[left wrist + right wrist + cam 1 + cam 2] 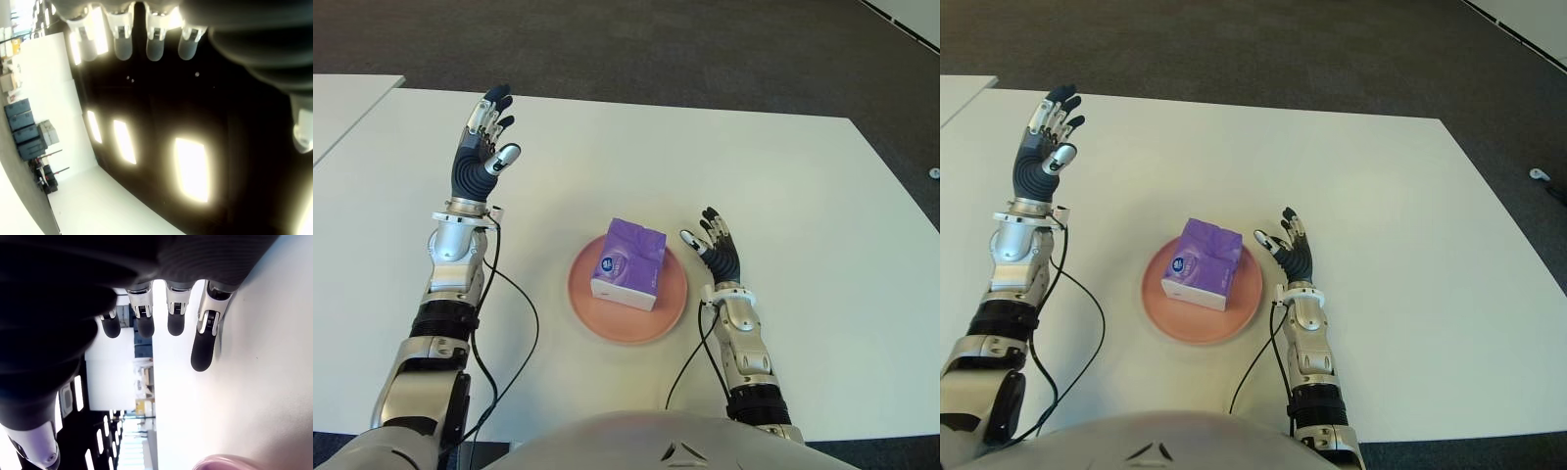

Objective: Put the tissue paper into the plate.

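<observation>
The smooth white counter (783, 196) is carrying a round, shallow pink plate (582, 294), and a boxy purple tissue paper pack (628, 262) is sitting in it, just to the left of the right hand (713, 247). That hand is holding nothing, fingers spread. The left hand (484, 140) is hovering well beyond the plate, fingers extended and empty.
</observation>
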{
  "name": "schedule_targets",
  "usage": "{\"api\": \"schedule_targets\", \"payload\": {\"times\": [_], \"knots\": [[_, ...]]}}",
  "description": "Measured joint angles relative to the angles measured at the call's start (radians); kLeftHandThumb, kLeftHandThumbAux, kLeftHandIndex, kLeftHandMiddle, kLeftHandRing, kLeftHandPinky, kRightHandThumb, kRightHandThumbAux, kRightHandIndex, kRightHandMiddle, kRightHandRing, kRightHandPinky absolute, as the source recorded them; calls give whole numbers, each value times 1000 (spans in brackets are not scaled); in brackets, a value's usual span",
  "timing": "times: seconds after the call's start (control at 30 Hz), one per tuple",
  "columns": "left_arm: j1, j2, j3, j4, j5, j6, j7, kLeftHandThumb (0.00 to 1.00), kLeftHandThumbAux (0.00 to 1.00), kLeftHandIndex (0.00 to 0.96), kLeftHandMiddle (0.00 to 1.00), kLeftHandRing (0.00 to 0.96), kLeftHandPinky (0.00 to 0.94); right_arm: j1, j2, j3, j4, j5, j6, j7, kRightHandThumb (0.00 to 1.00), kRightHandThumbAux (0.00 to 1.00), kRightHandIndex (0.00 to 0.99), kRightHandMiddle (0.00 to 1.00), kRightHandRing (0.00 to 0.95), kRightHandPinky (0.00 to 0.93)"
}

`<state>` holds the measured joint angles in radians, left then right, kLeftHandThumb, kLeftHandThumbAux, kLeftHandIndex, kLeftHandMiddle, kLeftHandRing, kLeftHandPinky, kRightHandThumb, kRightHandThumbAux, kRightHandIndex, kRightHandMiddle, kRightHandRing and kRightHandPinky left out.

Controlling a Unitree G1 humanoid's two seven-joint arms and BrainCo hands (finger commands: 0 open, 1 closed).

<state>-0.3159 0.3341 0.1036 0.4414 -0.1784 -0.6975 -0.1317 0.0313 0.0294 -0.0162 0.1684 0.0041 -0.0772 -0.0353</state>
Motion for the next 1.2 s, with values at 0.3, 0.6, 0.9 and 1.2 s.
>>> {"api": "schedule_targets", "payload": {"times": [0.3, 0.6, 0.9, 1.2], "knots": [[41, -61, 24, 6, 102, -18, 70, 6, 542, 0, 0, 0, 0, 0, -5, 0, -4, -1, 0, 2, 83, 694, 10, 53, 33, 45], [164, -167, -19, 77, 240, -42, 156, 0, 566, 0, 0, 0, 0, 1, -6, -1, 1, -1, 0, 2, 75, 706, 9, 53, 33, 46], [234, -241, -77, 85, 321, -17, 217, 0, 538, 0, 0, 0, 0, 1, -5, 0, 0, -1, 0, 2, 72, 711, 13, 60, 39, 44], [279, -248, -130, 71, 344, 34, 198, 0, 525, 0, 0, 0, 0, 2, -1, 0, 1, 0, 0, 1, 78, 719, 16, 66, 45, 51]]}}
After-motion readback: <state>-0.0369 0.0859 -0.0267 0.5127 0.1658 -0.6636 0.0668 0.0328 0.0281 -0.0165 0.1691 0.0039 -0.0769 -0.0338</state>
